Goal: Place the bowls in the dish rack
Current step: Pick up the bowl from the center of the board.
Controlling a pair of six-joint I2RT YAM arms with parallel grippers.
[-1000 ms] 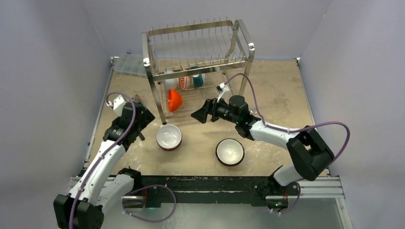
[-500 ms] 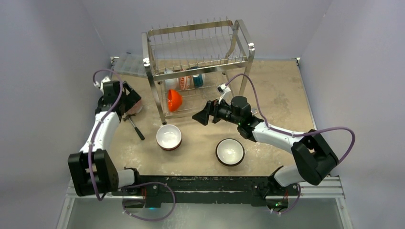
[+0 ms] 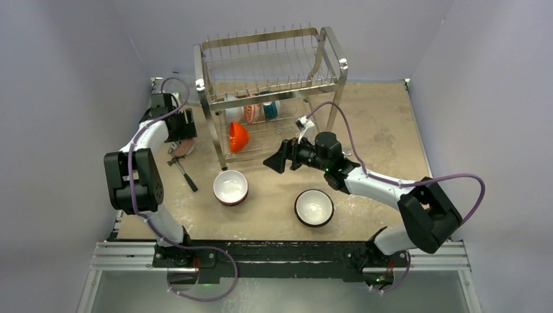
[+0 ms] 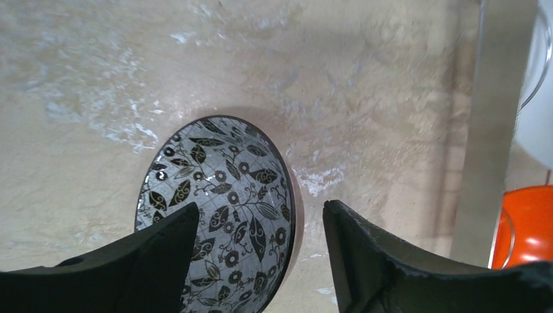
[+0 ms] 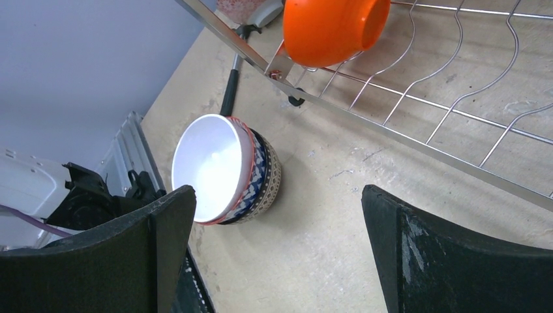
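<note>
- We find the left tool [image 4: 261,207] with its jaws apart, positioned over the round bowl with a black leaf-and-flower pattern on white [image 4: 222,189]. In the wrist view one finger overlaps the bowl's rim, and the other stands just clear of the opposite rim.
- This leaf-patterned bowl lies on its side on the tan stone-look counter [image 3: 385,130]. It is just left of the shiny two-tier metal wire dish rack [image 3: 274,93] and outside it.
- We find the right tool [image 5: 279,195] spread wide and empty, hovering above the counter in front of the rack's lower tier.
- Ahead of the right tool, a white-lined bowl nested in a blue-and-tan patterned bowl [image 5: 225,169] stands on the counter, near the rack's front left leg.
- A plain orange bowl [image 5: 329,26] rests on its edge in the lower tier, and further bowls [image 3: 253,111] stand behind it there.
- A dark-rimmed bowl with a white inside [image 3: 314,207] sits upright on the counter, well apart from the rack.
</note>
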